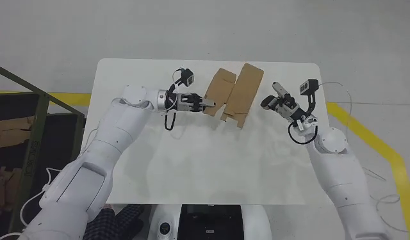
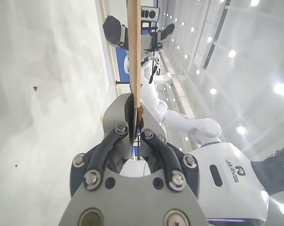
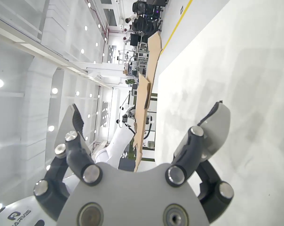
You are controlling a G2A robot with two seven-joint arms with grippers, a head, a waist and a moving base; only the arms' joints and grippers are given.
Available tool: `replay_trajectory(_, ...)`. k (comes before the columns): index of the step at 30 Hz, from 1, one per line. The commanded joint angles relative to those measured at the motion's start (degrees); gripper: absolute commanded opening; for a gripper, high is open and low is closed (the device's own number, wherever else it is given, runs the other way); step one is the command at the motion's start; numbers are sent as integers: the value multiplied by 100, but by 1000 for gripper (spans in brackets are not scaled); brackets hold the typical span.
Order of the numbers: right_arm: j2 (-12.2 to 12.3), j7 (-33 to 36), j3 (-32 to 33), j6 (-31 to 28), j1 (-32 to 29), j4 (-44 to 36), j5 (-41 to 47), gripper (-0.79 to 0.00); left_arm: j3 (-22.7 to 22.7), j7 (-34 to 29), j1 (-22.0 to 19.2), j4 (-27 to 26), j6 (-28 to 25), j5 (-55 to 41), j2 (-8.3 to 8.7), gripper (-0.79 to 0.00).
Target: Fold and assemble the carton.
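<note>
Slippage is what we are worrying about most. Our left tool (image 2: 135, 112) is pinching the flat carton (image 1: 234, 93) by a shallow bite at one edge, pads pressed together on the cardboard. The sheet is reaching out from that grip over the far middle of the bench (image 1: 192, 169), and it appears to be lifted off the surface rather than lying on it. Our right tool (image 3: 146, 110) is waiting spread wide just beside the opposite edge. Its fingers are standing either side of the sheet's plane and, so far as we are able to tell, touching nothing.

With only one small pinch carrying the carton, we are judging that any push from the right side could pivot the sheet around the left pads or drive it out of them. If the right tool is closing while slightly off line, a finger could be striking the edge instead of straddling it, buckling the cardboard along the wrong line instead of its crease.

We are also expecting trouble if the right tool is catching a loose flap rather than a main panel, since pulling there would be bending the flap without opening the body. Pulling the two grips apart too hard could be tearing the pinched edge. Lowering too early could be snagging the notched flaps on the bench.
</note>
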Motion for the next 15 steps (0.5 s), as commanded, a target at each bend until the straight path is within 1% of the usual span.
replay_trajectory(1, 4, 397, 3, -3, 98, 179, 159, 0, 40, -210, -19, -50, 51, 28, 0, -785)
replay_trajectory(5, 5, 959, 10, -35, 270, 507, 454, 0, 120, -312, -3, -241, 153, 194, 27, -785)
replay_trajectory(6, 1, 1096, 11, -53, 300, 566, 564, -37, 130, -327, 1, -273, 168, 194, 31, -785)
replay_trajectory(8, 4, 1317, 19, -103, 365, 679, 643, -305, 164, -363, 8, -350, 204, 203, 36, -785)
replay_trajectory(9, 4, 1420, 17, -118, 389, 714, 678, -403, 181, -364, 11, -382, 205, 218, 38, -785)
replay_trajectory(15, 13, 1747, -4, -150, 484, 893, 685, -474, 268, -381, 54, -510, 222, 112, 36, -785)
